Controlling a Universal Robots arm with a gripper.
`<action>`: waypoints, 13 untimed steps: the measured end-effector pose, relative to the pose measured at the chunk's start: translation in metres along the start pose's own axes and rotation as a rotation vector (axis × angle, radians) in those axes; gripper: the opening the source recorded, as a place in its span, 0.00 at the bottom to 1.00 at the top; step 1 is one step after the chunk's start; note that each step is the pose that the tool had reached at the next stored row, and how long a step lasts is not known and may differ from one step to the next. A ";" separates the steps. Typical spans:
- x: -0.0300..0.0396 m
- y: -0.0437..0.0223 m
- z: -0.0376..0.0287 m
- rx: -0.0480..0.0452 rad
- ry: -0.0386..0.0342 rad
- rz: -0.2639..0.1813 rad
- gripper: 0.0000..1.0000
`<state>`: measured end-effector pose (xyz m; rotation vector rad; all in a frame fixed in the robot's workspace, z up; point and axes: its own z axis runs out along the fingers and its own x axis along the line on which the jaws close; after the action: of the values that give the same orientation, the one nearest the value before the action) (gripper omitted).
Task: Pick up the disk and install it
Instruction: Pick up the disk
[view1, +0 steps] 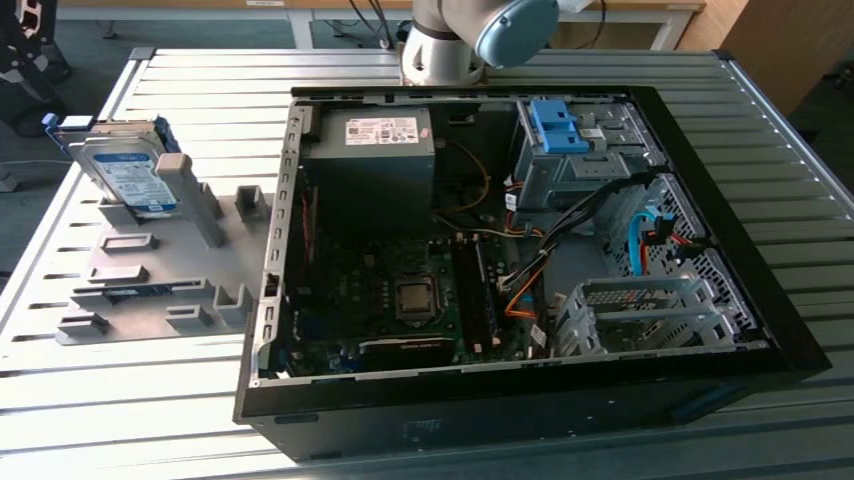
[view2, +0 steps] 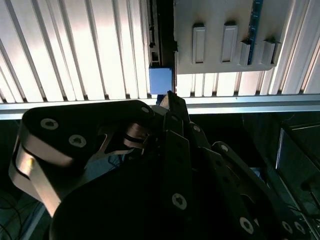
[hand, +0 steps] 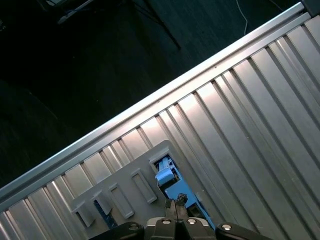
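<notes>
On the table (view1: 561, 75): open computer case (view1: 534, 410) lying on its side; grey holder (view1: 147, 270) just beside the case, at the exterior view's left.
disk (view1: 131, 178): stands on edge in the grey holder, leaning a little, outside the case and not touching it. Its white-and-blue label faces the exterior view.
blue carrier frame (hand: 167, 179): runs along the disk's edges; in both wrist views one blue end of it shows at the holder.
end effector (hand: 176, 209): fingers drawn narrow, tips together, nothing held. In both wrist views it hangs above the holder, on the holder's side of the case, with its tips lined up over the blue end of the frame. Not gripping the disk.
arm (view1: 454, 40): one joint shows beyond the case's far wall.
inside the case: grey power supply box (view1: 374, 160) at the far wall, motherboard (view1: 400, 290) nearer, silver drive cage (view1: 641, 315) toward the exterior view's right.
</notes>
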<state>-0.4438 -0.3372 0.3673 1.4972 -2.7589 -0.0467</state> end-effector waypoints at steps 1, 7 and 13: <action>0.0000 0.0000 0.0000 0.0000 0.0000 0.000 0.11; 0.0000 0.0000 0.0000 0.0000 0.0001 0.000 0.11; 0.0000 0.0000 0.0002 -0.0008 0.0018 -0.067 0.11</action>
<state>-0.4438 -0.3372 0.3671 1.5887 -2.7062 -0.0465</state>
